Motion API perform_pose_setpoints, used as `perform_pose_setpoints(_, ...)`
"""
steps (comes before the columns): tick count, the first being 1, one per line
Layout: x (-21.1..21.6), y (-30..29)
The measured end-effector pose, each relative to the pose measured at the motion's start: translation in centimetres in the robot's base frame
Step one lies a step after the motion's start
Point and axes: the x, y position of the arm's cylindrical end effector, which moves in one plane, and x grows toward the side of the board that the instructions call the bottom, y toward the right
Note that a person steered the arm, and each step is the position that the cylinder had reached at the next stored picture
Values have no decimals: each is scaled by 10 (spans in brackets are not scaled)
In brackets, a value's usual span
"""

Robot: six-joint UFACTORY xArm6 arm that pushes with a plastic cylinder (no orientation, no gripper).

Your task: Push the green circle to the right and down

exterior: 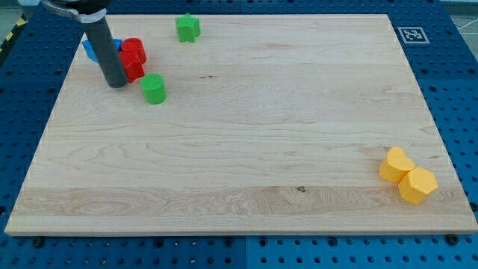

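Green circle [154,88] just right of my tip [116,84] (no jaws on this rod), red blocks [132,59] behind.

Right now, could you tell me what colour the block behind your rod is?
Blue, seen in the camera view.

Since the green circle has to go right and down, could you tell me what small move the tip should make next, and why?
Probably slide my tip slightly up, then right-down into the green circle: it sits just left of it, beside the red blocks.
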Motion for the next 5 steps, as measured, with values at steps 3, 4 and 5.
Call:
perform_pose_setpoints(3,11,53)
perform_pose_setpoints(4,15,94)
perform_pose_setpoints(5,27,139)
